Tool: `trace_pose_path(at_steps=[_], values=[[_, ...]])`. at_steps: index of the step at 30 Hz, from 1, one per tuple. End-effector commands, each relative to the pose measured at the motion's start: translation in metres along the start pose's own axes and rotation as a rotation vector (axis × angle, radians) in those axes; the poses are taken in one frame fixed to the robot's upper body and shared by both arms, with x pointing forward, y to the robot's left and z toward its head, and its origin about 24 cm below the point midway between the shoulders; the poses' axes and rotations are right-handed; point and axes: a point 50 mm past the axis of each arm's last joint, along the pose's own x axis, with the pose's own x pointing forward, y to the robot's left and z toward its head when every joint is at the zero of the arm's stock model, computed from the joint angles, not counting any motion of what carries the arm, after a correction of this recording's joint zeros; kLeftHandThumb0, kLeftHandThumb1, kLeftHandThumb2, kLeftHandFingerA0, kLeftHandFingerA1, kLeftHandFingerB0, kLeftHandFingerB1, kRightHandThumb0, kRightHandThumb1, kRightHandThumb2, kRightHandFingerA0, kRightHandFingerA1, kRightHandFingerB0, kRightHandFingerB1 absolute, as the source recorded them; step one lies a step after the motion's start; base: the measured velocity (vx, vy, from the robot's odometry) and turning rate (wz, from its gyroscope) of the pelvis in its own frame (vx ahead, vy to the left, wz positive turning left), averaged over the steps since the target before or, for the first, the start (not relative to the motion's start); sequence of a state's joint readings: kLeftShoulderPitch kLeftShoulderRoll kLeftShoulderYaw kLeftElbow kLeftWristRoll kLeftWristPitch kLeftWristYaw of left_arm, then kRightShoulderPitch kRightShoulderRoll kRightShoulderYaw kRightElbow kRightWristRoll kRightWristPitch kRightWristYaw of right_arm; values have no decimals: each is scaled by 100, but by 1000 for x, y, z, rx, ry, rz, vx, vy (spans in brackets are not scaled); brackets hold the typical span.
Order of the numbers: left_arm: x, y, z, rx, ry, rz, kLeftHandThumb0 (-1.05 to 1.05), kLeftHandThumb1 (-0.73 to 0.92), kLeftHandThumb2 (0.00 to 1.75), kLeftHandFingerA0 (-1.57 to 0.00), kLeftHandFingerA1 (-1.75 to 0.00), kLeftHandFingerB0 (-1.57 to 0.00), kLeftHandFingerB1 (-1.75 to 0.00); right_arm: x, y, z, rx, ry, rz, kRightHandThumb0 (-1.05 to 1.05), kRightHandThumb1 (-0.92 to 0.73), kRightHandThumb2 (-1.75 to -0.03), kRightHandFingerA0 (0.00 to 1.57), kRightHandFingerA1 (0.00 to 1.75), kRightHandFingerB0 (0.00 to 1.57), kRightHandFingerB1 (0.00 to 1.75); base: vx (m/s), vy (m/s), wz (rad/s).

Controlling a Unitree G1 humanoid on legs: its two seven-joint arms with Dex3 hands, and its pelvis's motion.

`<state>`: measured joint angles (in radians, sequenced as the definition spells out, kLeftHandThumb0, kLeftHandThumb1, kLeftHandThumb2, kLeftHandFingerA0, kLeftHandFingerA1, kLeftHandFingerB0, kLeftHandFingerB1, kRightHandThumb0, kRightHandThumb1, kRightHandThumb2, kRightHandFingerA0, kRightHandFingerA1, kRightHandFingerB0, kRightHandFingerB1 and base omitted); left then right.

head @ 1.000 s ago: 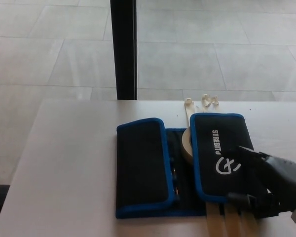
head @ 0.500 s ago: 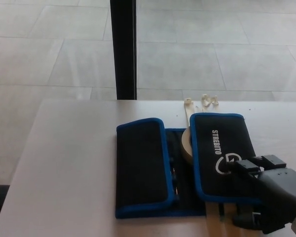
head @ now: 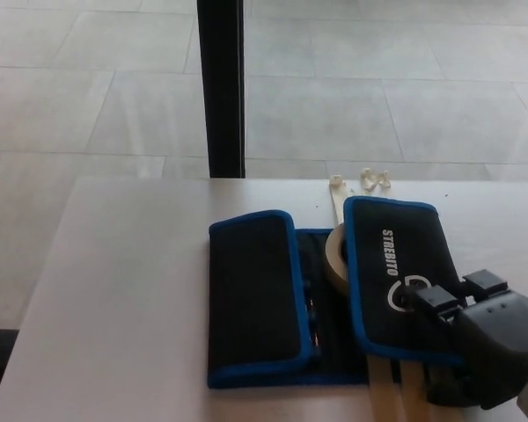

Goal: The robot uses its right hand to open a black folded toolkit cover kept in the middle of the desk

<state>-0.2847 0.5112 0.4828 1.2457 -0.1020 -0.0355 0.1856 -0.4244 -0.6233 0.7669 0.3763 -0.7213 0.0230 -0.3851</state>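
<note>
Toolkit [head: 334, 299] lies mid-desk [head: 123, 290], 2 flaps folded inward. Right hand [head: 475, 338] on right flap [head: 400, 277], fingers [head: 431, 297] over its edge; grip can't be told. Likely soft, light fabric; lift by outer edge.

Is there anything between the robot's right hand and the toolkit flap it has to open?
Nothing visible. The right hand is already at the right flap of the black toolkit cover, its fingers over the flap's lower right corner. The tape roll sits under the flap, not between.
</note>
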Motion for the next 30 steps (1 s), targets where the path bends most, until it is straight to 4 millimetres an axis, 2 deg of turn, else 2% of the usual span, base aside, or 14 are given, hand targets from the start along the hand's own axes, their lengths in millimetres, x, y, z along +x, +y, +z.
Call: trace_pose_path(at_steps=[1,3,4,6,7,13,14,15,16,22,24,28,29,30], values=[[2,9,2,-14,34,49,-99,37,134,-34,-151,-27,-146,-2,4,-14,-280,-14,-274,-28,-60,-60,91,168,48,42,0,0,0],[2,9,1,-15,35,47,-99,37,134,-34,-151,-27,-146,-2,5,-14,-276,-11,-286,-28,-60,-60,91,168,48,42,0,0,0],[2,9,2,-32,29,42,-104,42,145,-44,-127,-8,-102,0,3,-13,-244,-10,-325,-31,-58,-60,89,166,50,44,0,0,0],[2,8,2,-38,33,43,-101,37,135,-36,-155,-28,-150,1,3,-13,-245,-17,-354,-31,-56,-59,91,167,53,45,0,0,0],[2,8,2,-38,36,48,-104,42,144,-41,-125,-7,-101,2,2,-13,-245,-12,-369,-31,-58,-57,91,168,55,44,0,0,0],[2,8,1,-22,30,45,-102,39,134,-34,-152,-28,-148,5,0,-13,-223,-8,-410,-36,-59,-61,90,167,81,54,0,0,0],[2,7,1,-20,29,42,-103,42,138,-47,-119,-35,-109,5,0,-13,-224,-6,-413,-35,-58,-57,90,162,90,57,0,0,0],[2,7,1,-16,27,38,-102,39,134,-37,-152,-28,-147,4,1,-14,-227,-1,-415,-35,-57,-57,89,161,92,57,0,0,0],[2,7,2,-11,27,37,-90,38,136,-22,-104,-14,-96,4,2,-15,-228,5,-416,-35,-56,-57,89,162,92,60,0,0,0],[2,8,4,-34,26,40,-103,40,143,-27,-116,-16,-106,7,0,-19,-189,55,-433,-37,-57,-57,95,158,89,56,0,0,0],[2,6,3,-38,30,38,-102,37,138,-29,-151,-39,-148,9,-8,-24,-116,167,-533,-36,-60,-58,99,162,91,57,0,0,0],[1,6,2,-15,24,42,-102,42,136,-52,-119,-42,-111,11,-14,-26,22,278,-620,-41,-55,-64,100,164,86,57,0,0,0],[1,6,2,-23,26,39,-100,39,135,-27,-151,-29,-142,13,-18,-27,97,353,-649,-43,-53,-64,100,163,87,56,0,0,0],[1,6,2,-41,28,37,-101,41,137,-50,-119,-39,-110,13,-20,-28,131,378,-659,-43,-54,-64,99,163,87,56,0,0,0]])
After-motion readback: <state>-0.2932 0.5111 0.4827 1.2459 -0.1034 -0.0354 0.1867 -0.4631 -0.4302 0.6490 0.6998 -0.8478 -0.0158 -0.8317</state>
